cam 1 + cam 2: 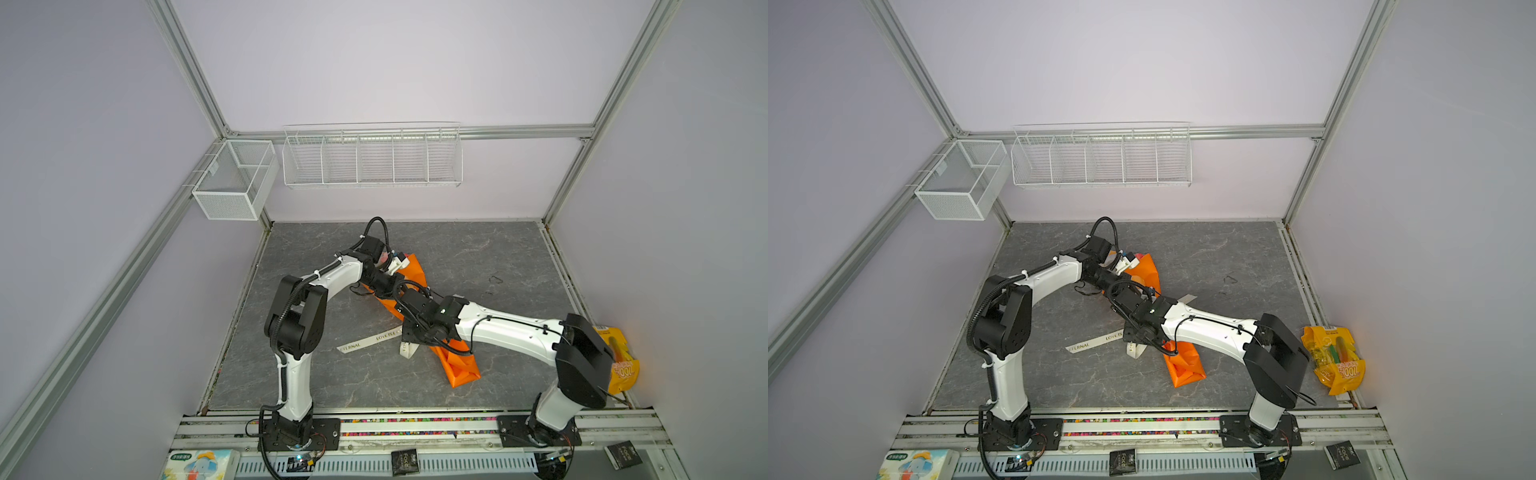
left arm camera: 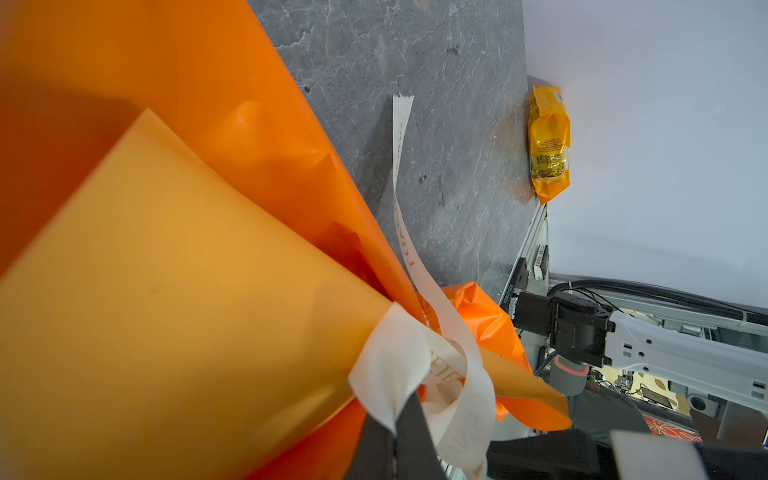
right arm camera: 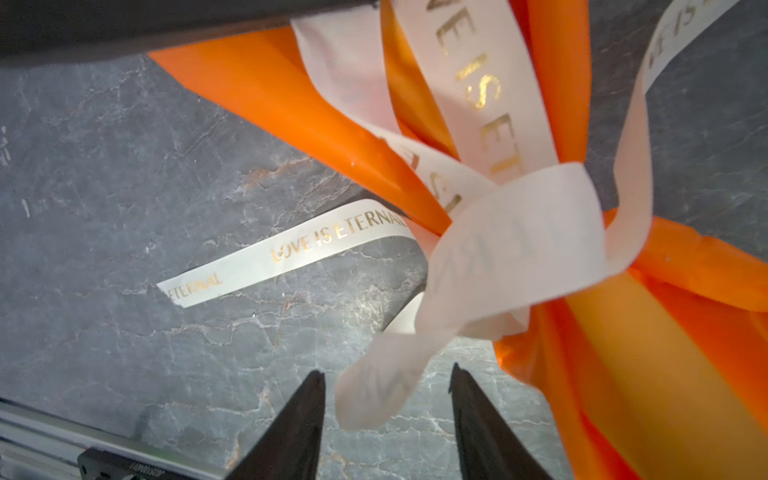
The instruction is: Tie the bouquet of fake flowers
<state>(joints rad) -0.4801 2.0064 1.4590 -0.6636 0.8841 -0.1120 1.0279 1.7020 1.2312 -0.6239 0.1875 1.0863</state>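
Bouquet of fake flowers, hidden inside orange wrap (image 1: 457, 365), lying diagonally.

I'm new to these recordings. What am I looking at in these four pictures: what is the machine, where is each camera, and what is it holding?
It is a robot with two jointed arms, a left arm and a right arm, bolted at the near edge of a grey table. Two pictures look down from overhead; the other two come from a camera on each wrist. On the table lies an orange wrapping sheet with a cream ribbon looped around it; a yellow snack bag sits at the table's right edge. The flowers I cannot make out. The left gripper is shut on a fold of ribbon. The right gripper is open, a loose ribbon loop between its jaws, unpinched.
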